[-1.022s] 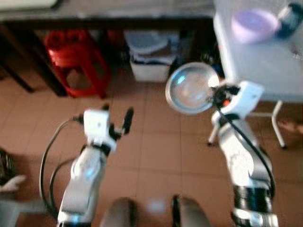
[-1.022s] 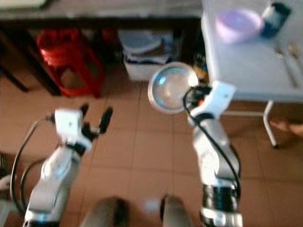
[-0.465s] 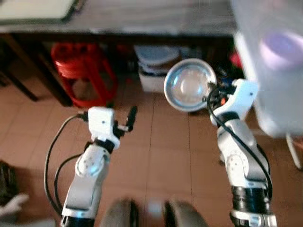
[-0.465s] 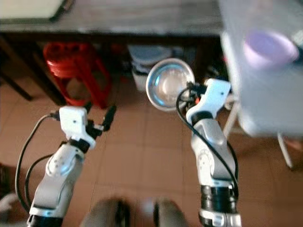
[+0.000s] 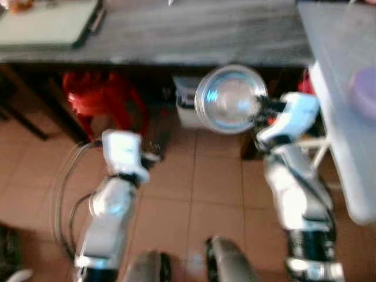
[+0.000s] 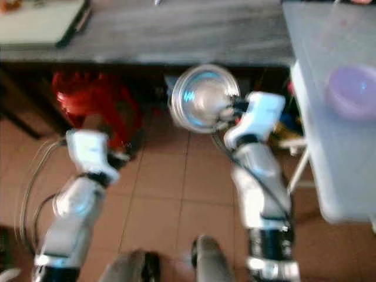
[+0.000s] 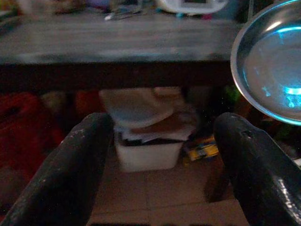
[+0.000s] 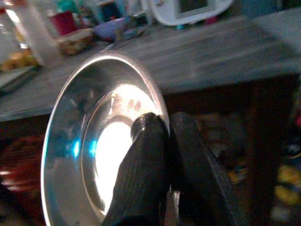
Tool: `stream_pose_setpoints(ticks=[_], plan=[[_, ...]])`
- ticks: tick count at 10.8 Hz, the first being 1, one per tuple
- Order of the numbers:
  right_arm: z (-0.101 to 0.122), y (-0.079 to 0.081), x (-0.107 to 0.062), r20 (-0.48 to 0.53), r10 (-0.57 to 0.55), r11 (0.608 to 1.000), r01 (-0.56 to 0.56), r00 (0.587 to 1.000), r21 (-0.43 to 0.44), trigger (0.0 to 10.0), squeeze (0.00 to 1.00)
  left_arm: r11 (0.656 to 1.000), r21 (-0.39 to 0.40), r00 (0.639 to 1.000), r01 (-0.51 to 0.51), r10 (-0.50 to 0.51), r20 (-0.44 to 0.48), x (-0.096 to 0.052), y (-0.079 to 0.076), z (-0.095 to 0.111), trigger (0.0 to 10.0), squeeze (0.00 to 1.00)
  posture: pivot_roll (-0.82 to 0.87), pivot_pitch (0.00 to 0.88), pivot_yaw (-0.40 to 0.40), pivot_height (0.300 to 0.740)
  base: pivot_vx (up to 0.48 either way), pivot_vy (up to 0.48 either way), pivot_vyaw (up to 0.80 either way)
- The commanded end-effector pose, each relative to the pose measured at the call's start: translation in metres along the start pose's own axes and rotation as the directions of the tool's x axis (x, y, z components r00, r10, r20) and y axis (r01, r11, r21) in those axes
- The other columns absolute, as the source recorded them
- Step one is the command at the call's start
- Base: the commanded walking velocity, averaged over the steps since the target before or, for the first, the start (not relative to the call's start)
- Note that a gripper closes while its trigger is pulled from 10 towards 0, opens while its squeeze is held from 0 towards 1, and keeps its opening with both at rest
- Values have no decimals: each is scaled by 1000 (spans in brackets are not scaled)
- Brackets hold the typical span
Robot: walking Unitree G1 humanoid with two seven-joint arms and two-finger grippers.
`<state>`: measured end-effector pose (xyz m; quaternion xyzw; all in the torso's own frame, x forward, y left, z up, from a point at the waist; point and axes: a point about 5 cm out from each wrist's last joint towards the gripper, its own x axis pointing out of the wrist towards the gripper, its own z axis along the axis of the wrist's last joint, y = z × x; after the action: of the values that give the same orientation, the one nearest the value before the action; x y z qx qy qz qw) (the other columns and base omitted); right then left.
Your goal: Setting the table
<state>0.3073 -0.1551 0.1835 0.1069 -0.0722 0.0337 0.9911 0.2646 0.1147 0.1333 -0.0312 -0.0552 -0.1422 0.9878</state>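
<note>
Counter (image 5: 176, 35) beyond claw-held (image 8: 162, 141) steel plate (image 5: 229, 98)

The right gripper (image 8: 168, 141) has its two black fingers (image 8: 143, 174) pressed close together over the rim of a steel plate (image 8: 89, 146), one finger against the shiny inner face, the other behind the rim. The plate stands nearly on edge, its centre glaring with reflected light. Behind it runs a grey wooden table (image 8: 221, 56), carrying a purple bowl (image 8: 109, 28), a red cup (image 8: 63, 21) and a white appliance (image 8: 188, 9), all blurred.
</note>
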Motion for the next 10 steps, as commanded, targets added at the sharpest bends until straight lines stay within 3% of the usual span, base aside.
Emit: stream_pose_setpoints(ticks=[1, 10], plan=[[4, 9, 1, 29, 26, 1000, -26, 999, 9, 0, 0, 1000, 22, 1000, -20, 20, 0, -3, 8, 1, 10000, 0, -67, 185, 41, 740, 480, 0, 0], [11, 9, 7, 72, 36, 998, -32, 997, -48, 0, 0, 1000, 9, 1000, -20, 20, 9, 1, 8, 2, 10000, 0, -68, 192, 46, 740, 450, 27, 0]])
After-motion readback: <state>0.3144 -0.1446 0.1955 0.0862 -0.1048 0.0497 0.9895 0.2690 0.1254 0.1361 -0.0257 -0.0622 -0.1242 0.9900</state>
